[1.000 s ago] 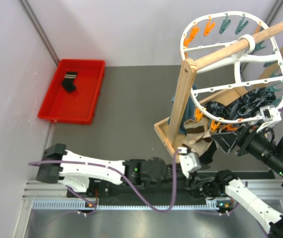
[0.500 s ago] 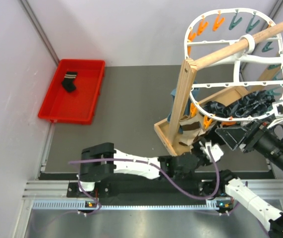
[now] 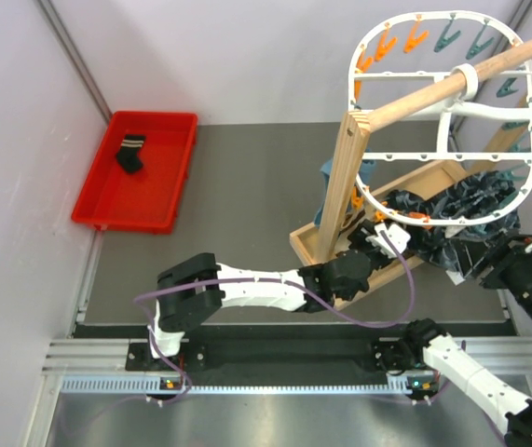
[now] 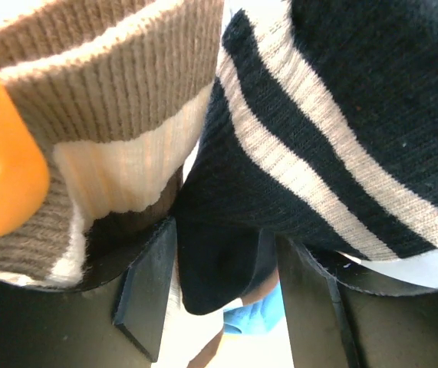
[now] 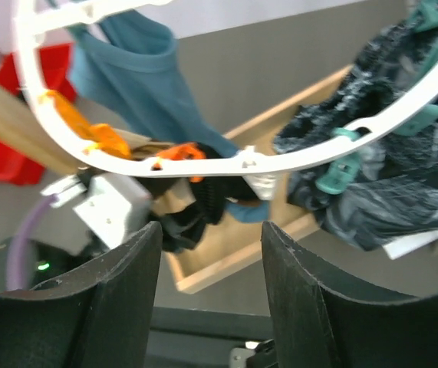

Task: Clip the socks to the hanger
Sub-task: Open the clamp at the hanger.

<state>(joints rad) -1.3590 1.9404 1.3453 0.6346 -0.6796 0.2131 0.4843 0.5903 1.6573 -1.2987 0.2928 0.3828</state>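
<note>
The white oval hanger (image 3: 443,154) hangs on a wooden pole at the right, ringed with orange and teal pegs. My left gripper (image 3: 382,235) reaches up under its near rim. In the left wrist view it (image 4: 222,295) is part open around the tip of a black sock with white stripes (image 4: 334,130). A brown and cream sock (image 4: 119,115) hangs beside it, by an orange peg (image 4: 4,176). My right gripper (image 3: 484,265) is open and empty, set back below the rim (image 5: 226,165). Another black sock (image 3: 130,152) lies in the red tray (image 3: 168,186).
The wooden rack has a pole (image 3: 433,91), a post (image 3: 345,177) and a base frame (image 3: 307,253) on the table. A blue cloth (image 5: 142,69) and dark patterned cloths (image 5: 387,153) hang from the hanger. Grey walls stand on the left and at the back.
My left arm has stretched toward the back and down from the front edge to the hanger's near rim. My right gripper has drawn back to the right. The hanger has turned a little.
</note>
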